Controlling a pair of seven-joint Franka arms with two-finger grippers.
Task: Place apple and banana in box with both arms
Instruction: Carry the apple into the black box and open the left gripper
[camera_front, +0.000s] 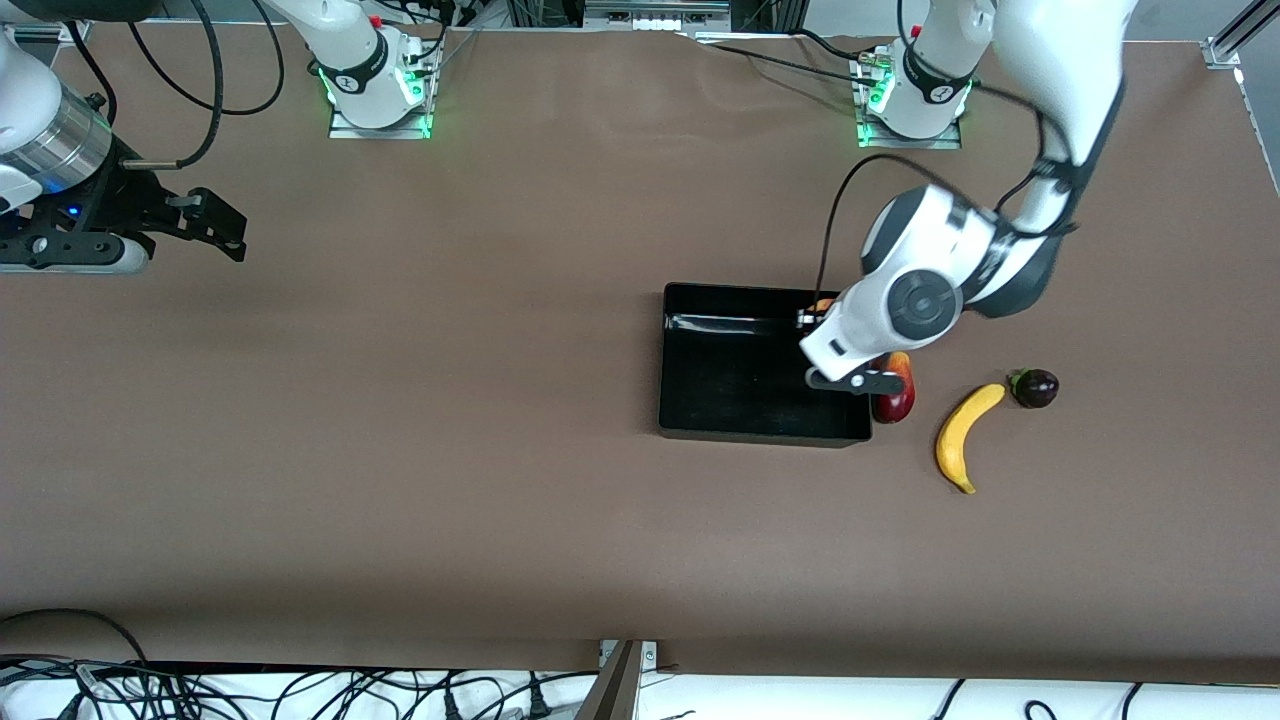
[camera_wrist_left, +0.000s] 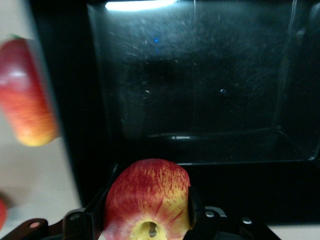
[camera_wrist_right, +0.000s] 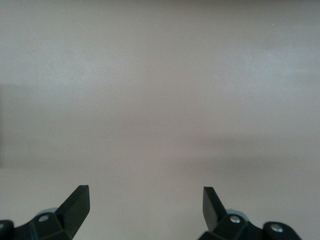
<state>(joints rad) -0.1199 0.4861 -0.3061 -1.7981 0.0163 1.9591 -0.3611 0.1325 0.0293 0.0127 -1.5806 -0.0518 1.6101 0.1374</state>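
The apple (camera_wrist_left: 147, 197), red streaked with yellow, was clamped between the fingers of the left gripper (camera_wrist_left: 148, 220) and hung over the box (camera_front: 690, 400), at the end nearest the left arm; in the front view only a sliver of it (camera_front: 822, 304) showed past the wrist. The box, a shallow black rectangular bin with glossy walls, held nothing on its floor (camera_wrist_left: 200, 75). The banana (camera_front: 965, 435), curved and bright yellow, lay on the table near the box, toward the left arm's end. The right gripper (camera_wrist_right: 146, 200) waited with fingers spread at the right arm's end.
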